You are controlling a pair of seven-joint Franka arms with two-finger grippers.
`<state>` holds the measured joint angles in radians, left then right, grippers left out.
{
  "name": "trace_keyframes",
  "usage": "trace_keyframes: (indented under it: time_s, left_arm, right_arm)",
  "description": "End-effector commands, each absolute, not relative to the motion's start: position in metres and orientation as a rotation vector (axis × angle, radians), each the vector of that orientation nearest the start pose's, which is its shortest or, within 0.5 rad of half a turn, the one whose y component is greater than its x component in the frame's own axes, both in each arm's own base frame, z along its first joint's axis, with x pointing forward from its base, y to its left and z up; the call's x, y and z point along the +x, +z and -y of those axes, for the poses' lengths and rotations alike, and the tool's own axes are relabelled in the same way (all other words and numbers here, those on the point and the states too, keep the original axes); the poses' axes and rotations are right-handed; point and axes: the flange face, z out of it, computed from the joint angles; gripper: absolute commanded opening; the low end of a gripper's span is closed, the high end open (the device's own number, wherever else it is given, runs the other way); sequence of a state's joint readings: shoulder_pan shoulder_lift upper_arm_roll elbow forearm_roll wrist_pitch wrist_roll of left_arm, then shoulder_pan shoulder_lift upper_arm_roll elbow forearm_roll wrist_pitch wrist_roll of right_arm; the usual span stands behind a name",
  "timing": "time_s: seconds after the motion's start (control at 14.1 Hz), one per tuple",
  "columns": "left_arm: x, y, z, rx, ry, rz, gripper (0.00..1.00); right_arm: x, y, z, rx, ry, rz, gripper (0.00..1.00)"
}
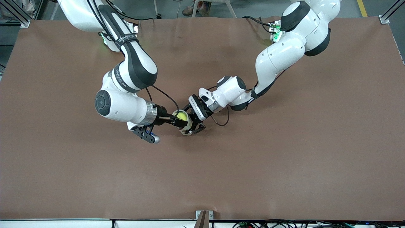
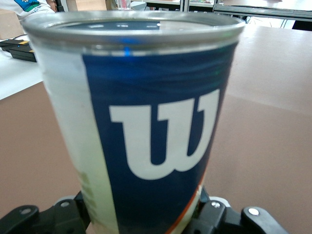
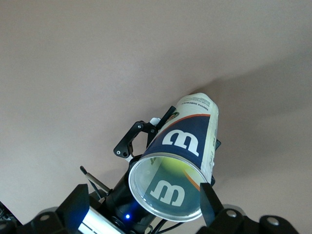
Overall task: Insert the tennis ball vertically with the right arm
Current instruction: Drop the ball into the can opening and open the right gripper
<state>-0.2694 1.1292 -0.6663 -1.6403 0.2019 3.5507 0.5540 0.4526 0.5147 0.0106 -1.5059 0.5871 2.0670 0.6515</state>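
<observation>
Brown tabletop [image 1: 284, 152] lay bare beneath us. My left hand [image 1: 193, 125] clamped the can [image 1: 186, 126] upright; my right hand [image 1: 175, 122] hovered over its mouth, fingers wide, the tennis ball [image 1: 181, 116] already inside. Best to withdraw straight upward.

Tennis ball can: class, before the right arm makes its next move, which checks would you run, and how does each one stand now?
1. Tennis ball inside the can: ok, it shows through the open mouth.
2. Right gripper free of the ball: ok, its jaws are open and nothing sits between them, over the can's mouth.
3. Left gripper steadying the can: ok, its jaws are shut on the can's sides.
4. Can's mouth facing up: ok.
5. Ball at the bottom of the can: cannot tell.
</observation>
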Motion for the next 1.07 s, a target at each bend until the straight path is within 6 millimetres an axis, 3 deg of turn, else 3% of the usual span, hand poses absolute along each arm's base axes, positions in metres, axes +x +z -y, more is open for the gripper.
trace_keyframes:
  time_s: [0.0, 0.21, 0.28, 0.36, 0.57, 0.71, 0.85, 0.99]
  left_arm:
    - [0.501, 0.165, 0.506, 1.994, 1.162, 1.205, 0.78]
    - [0.499, 0.164, 0.506, 1.993, 1.160, 1.210, 0.81]
    - [0.500, 0.165, 0.506, 1.993, 1.163, 1.210, 0.87]
    - [0.501, 0.165, 0.504, 1.993, 1.166, 1.217, 1.00]
    - [0.500, 0.163, 0.499, 2.003, 1.148, 1.212, 1.00]
    - [0.497, 0.169, 0.495, 2.020, 1.114, 1.204, 1.00]
    - [0.502, 0.169, 0.482, 2.065, 1.027, 1.229, 1.00]
    - [0.506, 0.167, 0.460, 2.105, 0.979, 1.237, 1.00]
  right_arm:
    - [0.623, 0.385, -0.341, -2.571, 0.332, -0.611, 1.00]
    - [0.622, 0.402, -0.332, -2.584, 0.327, -0.597, 1.00]
    - [0.627, 0.421, -0.313, -2.584, 0.319, -0.606, 1.00]
    - [0.631, 0.438, -0.301, -2.605, 0.320, -0.598, 1.00]
    - [0.638, 0.482, -0.261, -2.754, 0.308, -0.555, 1.00]
    - [0.634, 0.495, -0.239, -2.885, 0.348, -0.548, 1.00]
    - [0.630, 0.522, -0.213, -2.955, 0.320, -0.570, 1.00]
    - [0.629, 0.541, -0.173, -3.012, 0.294, -0.522, 1.00]
